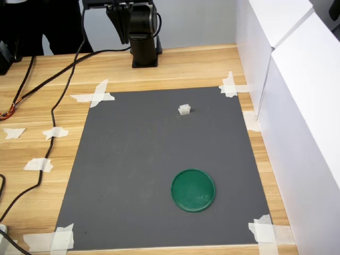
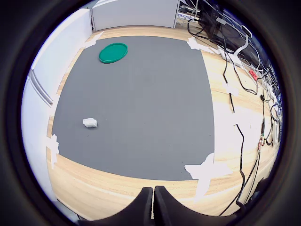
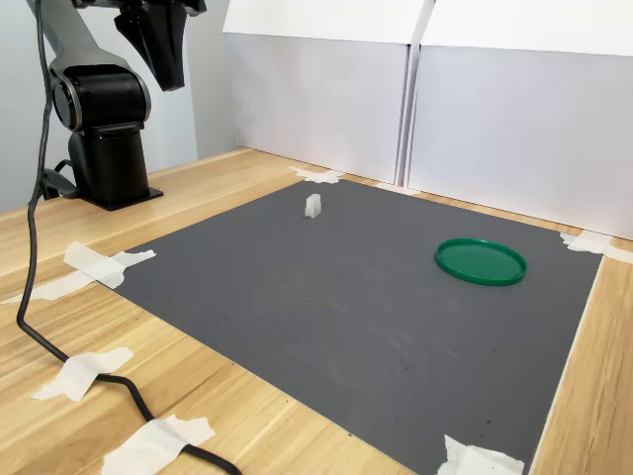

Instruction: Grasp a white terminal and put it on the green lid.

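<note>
A tiny white terminal point(image 1: 184, 110) point(image 2: 90, 123) point(image 3: 313, 205) stands on the dark grey mat point(image 1: 138, 175), near the mat's edge closest to the arm's base. The green lid point(image 1: 193, 190) point(image 2: 113, 52) point(image 3: 481, 261) lies flat on the same mat, well away from the terminal, with nothing on it. My gripper point(image 1: 122, 38) point(image 2: 154, 207) point(image 3: 170, 81) hangs high above the wooden table beside the arm's base, far from both. Its fingers meet in the wrist view, shut on nothing.
White panels point(image 1: 297, 106) point(image 3: 495, 109) wall one side of the mat. The arm's black base point(image 1: 144, 50) point(image 3: 109, 148) stands on the wood beyond the mat. Black cables point(image 1: 50, 114) point(image 3: 59, 346) and white tape pieces point(image 1: 95, 94) lie on the table around the mat.
</note>
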`<act>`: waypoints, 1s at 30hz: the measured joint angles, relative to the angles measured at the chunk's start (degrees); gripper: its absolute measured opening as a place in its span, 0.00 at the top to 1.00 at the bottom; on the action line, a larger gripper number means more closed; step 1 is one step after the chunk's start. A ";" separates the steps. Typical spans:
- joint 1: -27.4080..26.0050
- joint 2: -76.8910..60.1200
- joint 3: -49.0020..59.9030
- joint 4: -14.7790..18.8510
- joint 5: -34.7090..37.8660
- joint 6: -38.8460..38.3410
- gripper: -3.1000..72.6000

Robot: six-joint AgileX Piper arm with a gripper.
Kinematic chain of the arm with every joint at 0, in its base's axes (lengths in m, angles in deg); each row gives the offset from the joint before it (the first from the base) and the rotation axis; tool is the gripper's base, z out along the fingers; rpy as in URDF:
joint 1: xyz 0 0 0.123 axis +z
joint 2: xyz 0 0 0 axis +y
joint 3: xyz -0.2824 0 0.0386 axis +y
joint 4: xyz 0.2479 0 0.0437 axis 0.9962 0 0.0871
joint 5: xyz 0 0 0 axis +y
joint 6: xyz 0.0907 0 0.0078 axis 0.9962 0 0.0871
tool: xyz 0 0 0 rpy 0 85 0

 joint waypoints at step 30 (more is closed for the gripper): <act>1.53 15.86 -0.99 6.09 -4.61 8.18 0.04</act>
